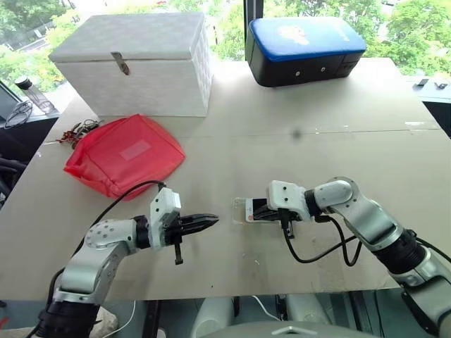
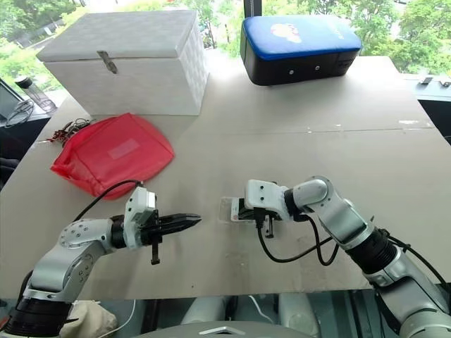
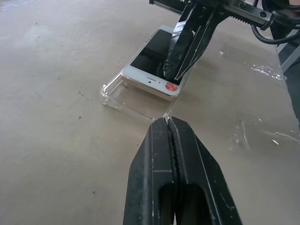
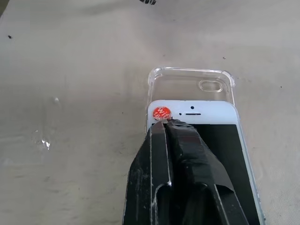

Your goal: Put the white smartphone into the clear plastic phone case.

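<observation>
The white smartphone (image 4: 206, 111), black screen up with a red sticker at one corner, lies part-way in the clear plastic phone case (image 4: 187, 77), whose end with the camera hole sticks out past it. Both rest mid-table near the front, the smartphone (image 1: 254, 209) in the case (image 1: 238, 210). My right gripper (image 4: 165, 122) is shut, holding nothing, and its tips rest on the phone beside the sticker. My left gripper (image 1: 210, 220) is shut and empty, pointing at the case from a short way to its left. Its tip (image 3: 168, 121) sits just short of the case's corner (image 3: 126, 96).
A red mesh bag (image 1: 123, 155) lies at the left, with a white box (image 1: 141, 63) behind it. A blue-and-black case (image 1: 303, 49) stands at the back. A black cable (image 1: 317, 253) loops from my right wrist over the table. The table's front edge (image 1: 232, 290) is close.
</observation>
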Available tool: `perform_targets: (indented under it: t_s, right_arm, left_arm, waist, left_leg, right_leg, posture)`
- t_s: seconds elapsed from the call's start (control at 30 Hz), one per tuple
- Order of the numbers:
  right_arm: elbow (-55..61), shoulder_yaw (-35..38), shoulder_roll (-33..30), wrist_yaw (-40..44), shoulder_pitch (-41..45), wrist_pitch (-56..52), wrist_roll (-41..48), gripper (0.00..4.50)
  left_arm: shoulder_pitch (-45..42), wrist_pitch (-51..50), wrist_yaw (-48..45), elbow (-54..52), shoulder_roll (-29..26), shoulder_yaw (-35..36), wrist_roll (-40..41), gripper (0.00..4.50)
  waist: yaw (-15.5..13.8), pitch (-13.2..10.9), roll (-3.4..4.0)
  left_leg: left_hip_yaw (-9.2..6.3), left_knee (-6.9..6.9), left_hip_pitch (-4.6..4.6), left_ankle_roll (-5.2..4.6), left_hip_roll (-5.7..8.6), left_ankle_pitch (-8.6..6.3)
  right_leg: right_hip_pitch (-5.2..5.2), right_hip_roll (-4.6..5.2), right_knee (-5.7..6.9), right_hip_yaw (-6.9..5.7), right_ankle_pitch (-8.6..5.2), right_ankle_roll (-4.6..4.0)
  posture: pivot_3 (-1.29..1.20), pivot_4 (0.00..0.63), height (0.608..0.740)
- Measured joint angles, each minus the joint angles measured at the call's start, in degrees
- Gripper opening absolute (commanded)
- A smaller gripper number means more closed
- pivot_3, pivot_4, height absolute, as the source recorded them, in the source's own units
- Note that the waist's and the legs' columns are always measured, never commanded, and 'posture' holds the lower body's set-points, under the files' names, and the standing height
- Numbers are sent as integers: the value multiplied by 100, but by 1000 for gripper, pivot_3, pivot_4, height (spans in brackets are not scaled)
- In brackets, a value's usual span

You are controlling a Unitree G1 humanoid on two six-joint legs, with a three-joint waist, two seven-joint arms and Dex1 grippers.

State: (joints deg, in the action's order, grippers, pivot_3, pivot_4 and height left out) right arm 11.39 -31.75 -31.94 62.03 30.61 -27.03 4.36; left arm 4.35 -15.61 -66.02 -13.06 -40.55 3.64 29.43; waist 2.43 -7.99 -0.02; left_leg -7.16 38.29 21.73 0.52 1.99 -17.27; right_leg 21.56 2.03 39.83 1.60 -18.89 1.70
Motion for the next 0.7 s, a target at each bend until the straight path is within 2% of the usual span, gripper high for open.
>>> perform_targets:
  t_s: [0.17, 0.27, 0.43, 0.6, 0.7]
  right_arm:
    - [-360, -117, 60, 74, 143, 100, -161, 17]
    - [-522, -121, 117, 151, 149, 125, -167, 17]
    - [-495, -82, 121, 263, 60, -8, -14, 17]
    - [-398, 315, 343, 265, -224, -792, 596, 17]
    - [-440, 488, 413, 195, -287, -853, 687, 17]
  left_arm:
    - [36, 23, 0, 0, 1, 31, -1, 0]
    - [19, 24, 4, 0, 4, 31, 0, 0]
    - [8, 22, 8, 0, 4, 30, -1, 0]
    - [-86, 5, 32, 0, 23, 21, -3, 0]
    - [-201, 3, 81, 0, 50, 5, -11, 0]
  waist:
    - [-20, 13, -7]
    - [-25, 19, -5]
    - [-42, 44, -11]
    - [-43, 40, -6]
    - [-43, 38, -5]
  left_leg:
    - [-2, 0, -34, -1, 0, 0]
    - [-1, -19, -110, -26, 0, -15]
    - [-5, -19, -111, -28, 0, -17]
    - [-8, -19, -104, -28, -1, -16]
    - [-8, -20, -102, -28, 0, -16]
  right_leg:
    - [-31, 1, -4, -2, 0, 0]
    - [-104, 2, -21, 0, -1, 0]
    - [-106, 2, -20, -3, -1, 0]
    - [-100, 2, -21, -3, -1, 0]
    - [-96, 2, -21, -3, -1, 0]
  posture:
    - [0, 150, 740]
    - [0, 150, 740]
    - [0, 150, 740]
    - [0, 150, 740]
    - [0, 150, 740]
